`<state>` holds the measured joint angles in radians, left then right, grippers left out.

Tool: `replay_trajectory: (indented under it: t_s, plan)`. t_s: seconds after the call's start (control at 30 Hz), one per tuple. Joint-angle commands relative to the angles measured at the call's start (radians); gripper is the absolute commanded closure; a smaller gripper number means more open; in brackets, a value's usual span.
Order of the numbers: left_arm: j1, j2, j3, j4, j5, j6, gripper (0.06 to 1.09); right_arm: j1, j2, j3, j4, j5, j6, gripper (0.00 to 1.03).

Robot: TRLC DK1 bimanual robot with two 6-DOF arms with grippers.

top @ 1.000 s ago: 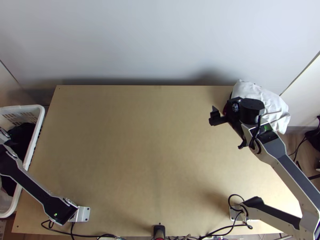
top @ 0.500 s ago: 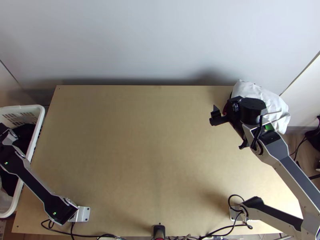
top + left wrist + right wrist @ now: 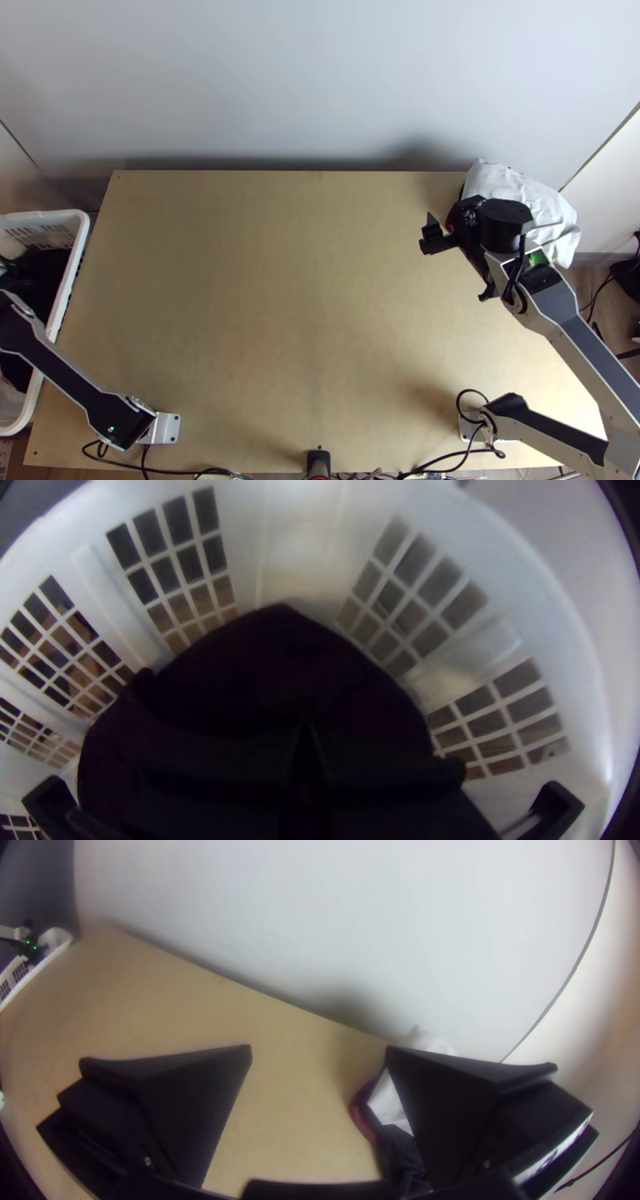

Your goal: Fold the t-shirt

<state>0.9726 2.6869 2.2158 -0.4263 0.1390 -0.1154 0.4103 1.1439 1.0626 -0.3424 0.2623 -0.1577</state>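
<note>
Nothing looks folded: the likely t-shirt (image 3: pixel 280 660) lies dark and bunched in the left-side basket (image 3: pixel 82 234), left gripper (image 3: pixel 305 725) together over it, grip uncertain, right gripper (image 3: pixel 319 1051) apart, so lifting, spreading and folding remain.

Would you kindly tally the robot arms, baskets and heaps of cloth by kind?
Robot arms: 2 (left arm, right arm)
Basket: 1
Cloth heaps: 2 (dark heap in the basket, pale heap at the right)
Total: 5
</note>
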Motion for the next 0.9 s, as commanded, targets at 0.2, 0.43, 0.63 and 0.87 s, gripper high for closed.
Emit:
replay_trajectory:
  t_s: [0.2,0.43,0.63,0.87]
  plan:
    - [0.021,-0.463,-0.200,-0.195,0.249,-0.066,1.05,0.002,-0.052,-0.030,0.019,0.002,0.003,0.09]
    - [-0.141,-0.846,-0.510,-0.195,0.284,0.003,1.05,0.004,-0.090,-0.062,0.057,0.000,0.004,0.10]
    - [-0.419,-1.179,-0.751,-0.189,0.281,0.016,1.05,0.002,-0.150,-0.131,0.083,0.000,0.021,0.10]
    - [-0.841,-1.357,-0.791,-0.196,0.128,-0.086,1.05,-0.010,-0.243,-0.219,0.098,0.000,0.033,0.10]
